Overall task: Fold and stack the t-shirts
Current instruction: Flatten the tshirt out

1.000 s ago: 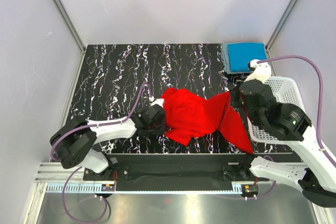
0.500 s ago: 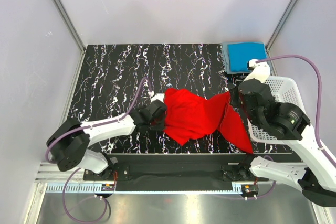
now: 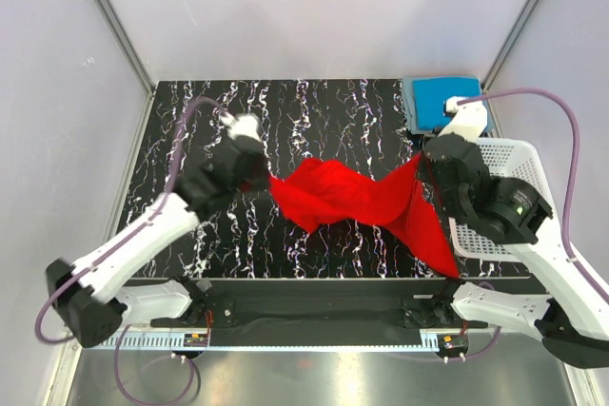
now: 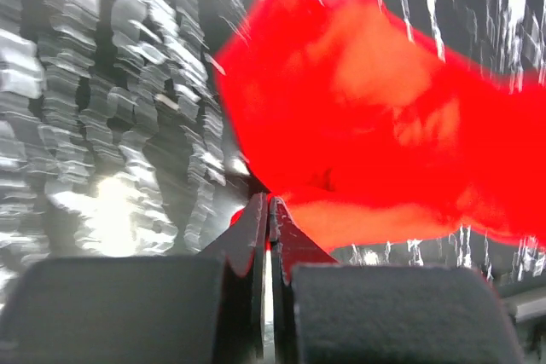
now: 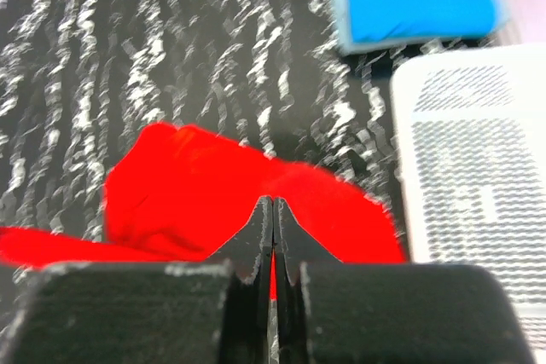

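The red t-shirt [image 3: 357, 202] hangs stretched between my two grippers above the black marbled table [image 3: 209, 130]. My left gripper [image 3: 266, 181] is shut on its left edge; in the left wrist view the cloth [image 4: 375, 134] spreads out beyond my closed jaws [image 4: 267, 206]. My right gripper [image 3: 421, 161] is shut on its right edge, and a flap of shirt hangs down over the table's front right edge. In the right wrist view the red cloth [image 5: 196, 185] lies round my closed jaws [image 5: 273, 204]. A folded bright blue t-shirt [image 3: 444, 102] lies at the far right corner on a grey-blue one.
A white plastic mesh basket [image 3: 519, 164] stands at the table's right side, partly under my right arm; it also shows in the right wrist view [image 5: 478, 168]. Grey walls enclose the table on three sides.
My left gripper has risen and swung back and left, pulling the shirt's left edge up off the table. My right gripper moved slightly back. The shirt is now stretched between them.
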You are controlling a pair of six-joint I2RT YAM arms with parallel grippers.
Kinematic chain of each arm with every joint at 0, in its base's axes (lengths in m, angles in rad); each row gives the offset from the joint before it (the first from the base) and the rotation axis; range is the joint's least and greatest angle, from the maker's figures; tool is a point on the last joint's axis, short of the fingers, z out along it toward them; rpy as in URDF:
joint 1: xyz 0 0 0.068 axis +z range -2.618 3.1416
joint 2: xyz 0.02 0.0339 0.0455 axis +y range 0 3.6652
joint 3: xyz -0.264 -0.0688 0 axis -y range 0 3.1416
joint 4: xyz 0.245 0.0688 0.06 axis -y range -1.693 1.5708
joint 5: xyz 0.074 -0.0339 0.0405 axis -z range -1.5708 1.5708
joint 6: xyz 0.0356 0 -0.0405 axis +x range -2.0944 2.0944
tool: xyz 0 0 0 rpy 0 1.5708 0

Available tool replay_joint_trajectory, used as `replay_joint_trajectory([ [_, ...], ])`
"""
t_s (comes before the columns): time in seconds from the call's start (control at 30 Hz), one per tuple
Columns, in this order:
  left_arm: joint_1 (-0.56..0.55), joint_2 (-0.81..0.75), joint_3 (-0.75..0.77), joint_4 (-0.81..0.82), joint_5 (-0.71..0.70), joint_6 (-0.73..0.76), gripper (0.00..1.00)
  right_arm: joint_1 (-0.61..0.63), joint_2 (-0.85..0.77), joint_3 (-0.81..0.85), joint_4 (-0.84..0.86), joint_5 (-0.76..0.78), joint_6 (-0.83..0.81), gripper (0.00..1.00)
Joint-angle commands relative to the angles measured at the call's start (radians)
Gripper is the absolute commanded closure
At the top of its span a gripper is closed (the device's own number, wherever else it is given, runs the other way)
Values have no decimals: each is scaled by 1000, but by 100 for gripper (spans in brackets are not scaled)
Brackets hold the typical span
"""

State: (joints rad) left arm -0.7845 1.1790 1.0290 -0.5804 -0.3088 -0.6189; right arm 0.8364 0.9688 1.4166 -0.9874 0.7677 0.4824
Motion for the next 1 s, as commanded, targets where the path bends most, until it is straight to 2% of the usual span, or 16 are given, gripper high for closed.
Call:
replay_joint_trajectory([
  [0.0,134,-119,251,-154,-111,94,100,-23,65,128,87,150,-109,100],
  [0.03,151,-133,313,-188,-127,119,100,-25,89,245,73,148,-126,100],
  [0.13,162,-136,654,-320,-187,177,100,-25,174,465,52,113,-180,100],
  [0.2,162,-133,776,-349,-176,194,100,-25,197,609,29,67,-209,100],
  [0.3,162,-131,945,-375,-103,197,100,-23,171,683,59,-54,-226,100],
  [0.33,162,-140,963,-374,-72,182,100,-22,154,682,76,-138,-222,100],
  [0.43,162,-166,981,-384,22,138,100,-23,110,686,64,-220,-182,100],
  [0.6,162,-243,901,-380,-44,120,100,-23,76,611,30,-266,-134,100],
  [0.77,162,-236,905,-375,-147,188,100,-25,137,608,16,-265,-177,100],
  [0.97,166,-136,849,-286,-320,278,100,-25,277,608,102,-62,-301,100],
])
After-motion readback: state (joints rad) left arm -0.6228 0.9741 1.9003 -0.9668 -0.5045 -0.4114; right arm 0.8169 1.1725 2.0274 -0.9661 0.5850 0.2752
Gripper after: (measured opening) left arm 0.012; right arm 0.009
